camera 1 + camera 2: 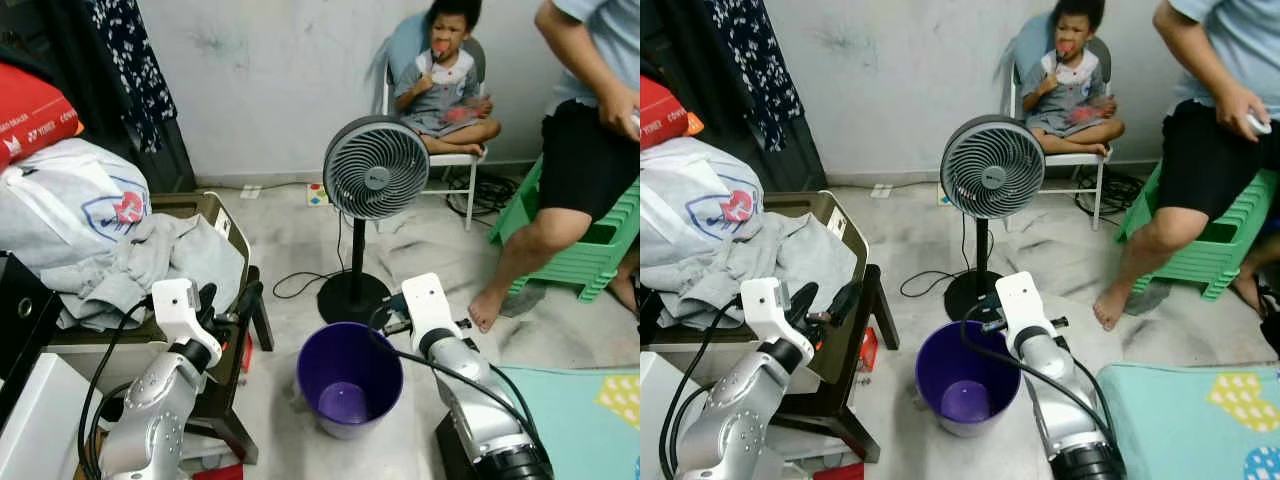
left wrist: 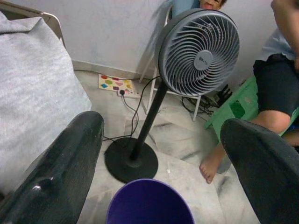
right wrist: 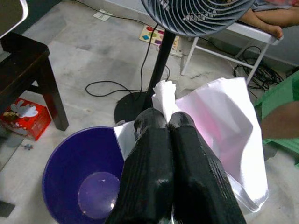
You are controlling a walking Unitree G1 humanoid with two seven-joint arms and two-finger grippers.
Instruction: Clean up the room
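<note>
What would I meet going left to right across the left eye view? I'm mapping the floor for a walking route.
Clothes pile → left gripper → purple bin → right gripper → person's foot → green stool.

A standing fan (image 1: pixel 376 168) — a seated child (image 1: pixel 446 75) behind, green stools (image 1: pixel 585 240) nearby.

Head views look down; all share the purple bin (image 1: pixel 349 380).

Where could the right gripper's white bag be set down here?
Bare floor lies between the table, fan base and wall. The purple bin is empty. The tabletop is crowded with clothes. The right gripper grips the white bag.
</note>
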